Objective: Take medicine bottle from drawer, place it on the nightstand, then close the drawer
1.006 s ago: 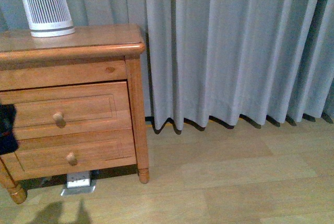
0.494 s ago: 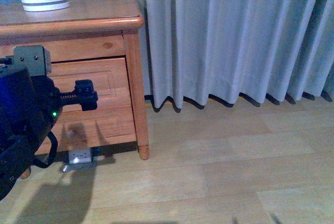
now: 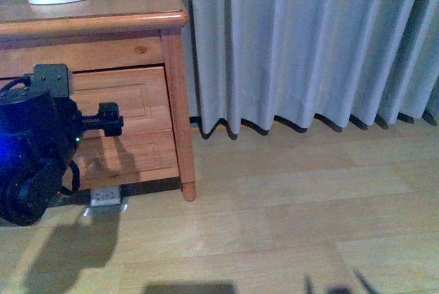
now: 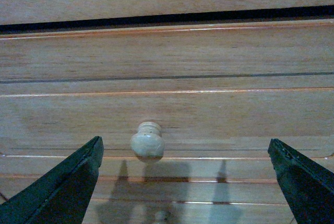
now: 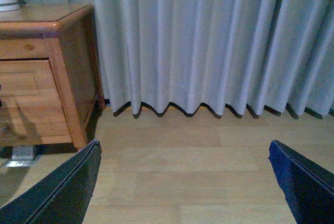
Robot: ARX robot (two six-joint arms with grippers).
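Left gripper (image 4: 183, 141) jaws wide, facing closed drawer (image 4: 219, 114), knob (image 4: 147, 141) between jaws, untouched; right gripper (image 5: 183, 143) jaws wide, facing curtain (image 5: 198, 41), right of nightstand (image 5: 62, 78)

Left arm (image 3: 31, 150) is bulky black with rounded joint housings, a grey screwed bracket (image 3: 51, 78) on top and a tiny green LED (image 3: 77, 140). Left gripper (image 3: 111, 121) is black with a ribbed rail, its fingers (image 4: 68, 187) dark tapered wedges. Right gripper (image 5: 183, 143) has the same wedge shape, bluish-black.

Home bedroom, wooden nightstand (image 3: 123, 7), floor-length grey curtains (image 3: 309, 47), pale wood-plank floor (image 3: 288, 225)
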